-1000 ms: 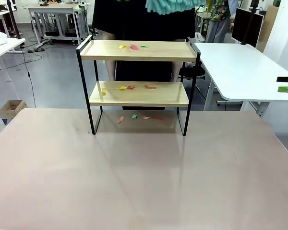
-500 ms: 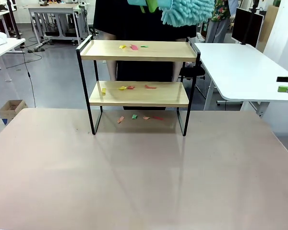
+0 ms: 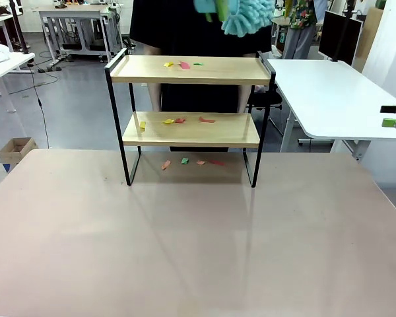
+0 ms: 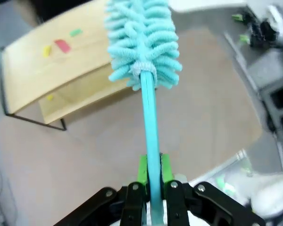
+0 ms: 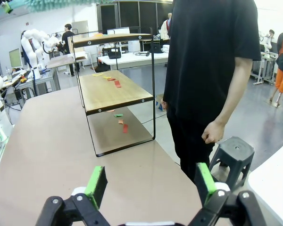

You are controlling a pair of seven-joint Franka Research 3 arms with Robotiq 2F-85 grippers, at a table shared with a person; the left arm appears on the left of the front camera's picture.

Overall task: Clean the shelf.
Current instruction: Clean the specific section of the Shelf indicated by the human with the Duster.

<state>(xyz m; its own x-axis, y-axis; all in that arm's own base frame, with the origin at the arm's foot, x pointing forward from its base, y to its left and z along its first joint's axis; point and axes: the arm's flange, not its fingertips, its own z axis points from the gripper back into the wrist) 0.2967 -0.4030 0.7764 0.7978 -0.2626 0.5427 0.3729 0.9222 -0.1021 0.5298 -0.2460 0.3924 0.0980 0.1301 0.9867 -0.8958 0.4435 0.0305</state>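
Above shelf (image 3: pixel 231 70): left claw (image 4: pixel 151 170) clamps teal duster (image 4: pixel 142 42).

A: The shelf (image 3: pixel 224 70): what are its 2 boards?
B: Light wood, matt, with a faint grain. The frame (image 3: pixel 126 132) is thin black metal, smooth and satin.
A: And the table (image 3: pixel 185 251) near us?
B: A pale, smooth top, mostly matt, with a soft sheen mirroring the frame's legs.
A: The duster (image 4: pixel 141 42)?
B: A fluffy turquoise head of looped cloth fibres on a smooth, slightly glossy plastic handle (image 4: pixel 150 117).
A: The pads (image 4: pixel 142 169) of the left gripper (image 4: pixel 153 162)?
B: Green and matt, rubbery-looking, set on black, faintly shiny parts. The scraps (image 3: pixel 183 65) on the boards look like flat coloured paper.
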